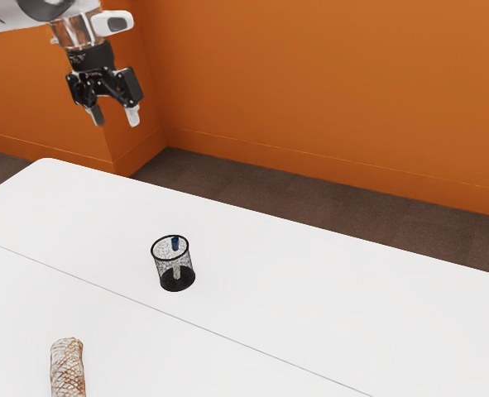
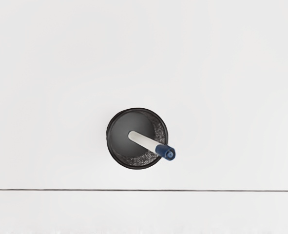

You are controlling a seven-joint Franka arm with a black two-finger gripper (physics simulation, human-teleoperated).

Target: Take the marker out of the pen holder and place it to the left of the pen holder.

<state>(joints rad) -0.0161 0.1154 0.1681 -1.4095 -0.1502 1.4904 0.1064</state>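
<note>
High above the table, toward the exterior view's upper left, my gripper [image 1: 114, 118] hangs open with nothing between its fingers. Well below it stands the black mesh pen holder [image 1: 176, 281], upright on the table. Inside is the marker [image 1: 175, 244], its blue end near the rim. Seen from above in the wrist view, the pen holder [image 2: 119, 136] is round and dark, and the white marker [image 2: 144, 141] leans in it, the blue end resting at or over the rim.
A tan and white patterned cylindrical object [image 1: 68, 368] lies near the exterior view's lower left. The white table [image 1: 327, 289] has a thin seam running across it near the pen holder. An orange wall [image 1: 327, 91] stands behind.
</note>
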